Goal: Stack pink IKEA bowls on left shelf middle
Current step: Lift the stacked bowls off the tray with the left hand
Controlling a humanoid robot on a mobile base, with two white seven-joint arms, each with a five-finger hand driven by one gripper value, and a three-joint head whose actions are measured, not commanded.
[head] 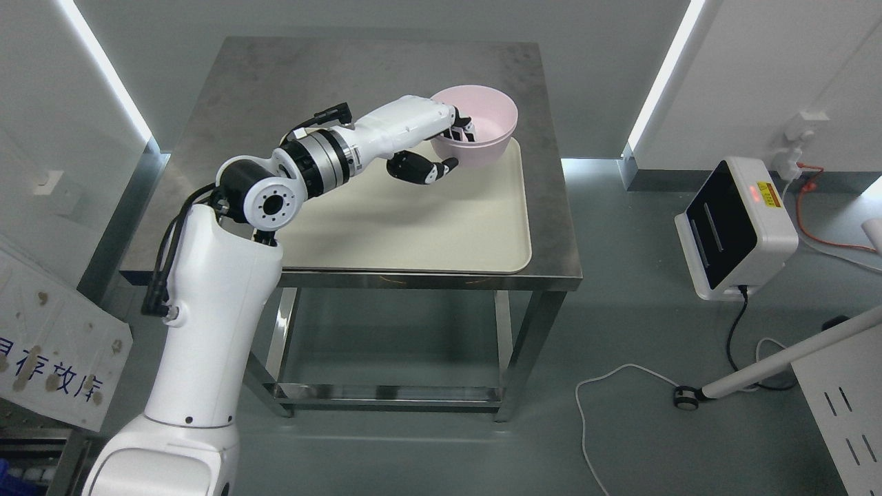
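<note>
A pink bowl (482, 124) is at the far right corner of the cream tray (441, 227) on the steel table. My left hand (448, 141) grips its near-left rim: fingers (460, 131) reach inside the bowl while the black thumb (420, 169) curls under the outer wall. The bowl looks slightly tilted in the grip. My left arm stretches from the lower left across the tray. The right arm does not show.
The steel table (551, 227) has a lower crossbar (386, 393). A white device with a red light (734, 231) stands on the floor at right, with cables (620, 386) and a wheeled stand leg (758, 372). A white panel with print (48, 344) leans at left.
</note>
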